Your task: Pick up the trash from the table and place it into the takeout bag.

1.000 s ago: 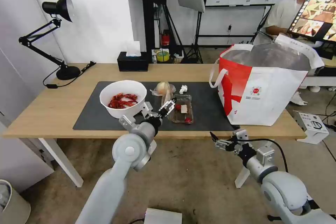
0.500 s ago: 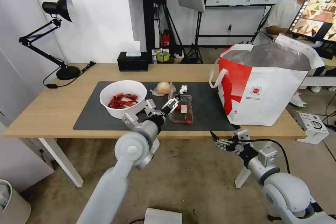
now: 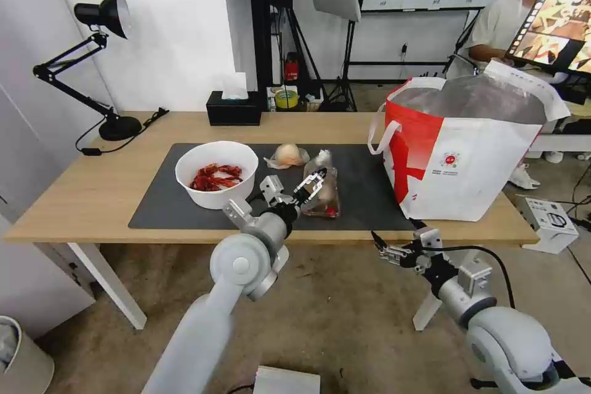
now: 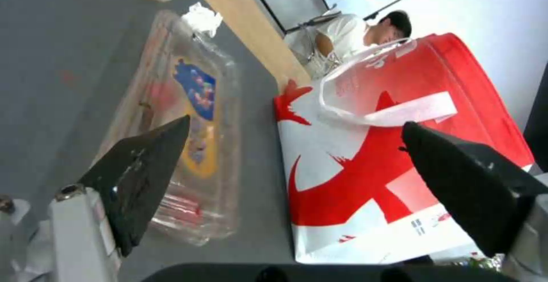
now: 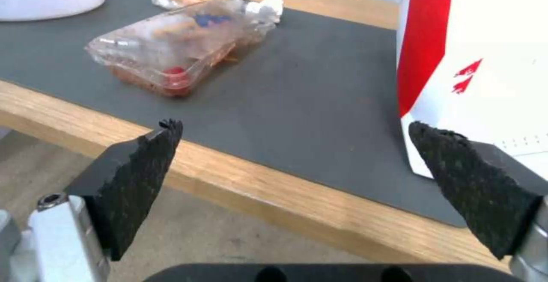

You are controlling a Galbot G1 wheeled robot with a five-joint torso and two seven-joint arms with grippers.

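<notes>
On the table's [image 3: 92, 191] dark mat [image 3: 160, 203] stand a white bowl of red shells [image 3: 216, 172], a wrapped beige lump [image 3: 288, 155], a small paper wad [image 3: 322, 156] and a clear hinged tray [image 3: 326, 197]. My left gripper [image 3: 312, 181] hangs open just over the tray's near-left side, holding nothing. In the left wrist view the tray [image 4: 194, 102] lies under one finger [image 4: 143, 175], with the takeout bag [image 4: 371, 179] beyond. The bag [image 3: 468, 154] stands open at the table's right end. My right gripper [image 3: 385, 249] is open below the front edge.
A black desk lamp [image 3: 101, 61] and a black tissue box [image 3: 234, 108] sit at the table's back. A white device [image 3: 551, 218] lies on the floor at right and a bin [image 3: 18, 357] at lower left. Open mat [image 5: 320, 93] separates tray and bag.
My left gripper has moved right and forward, from the clear tray's left edge to a little further over it. The right arm has hardly shifted.
</notes>
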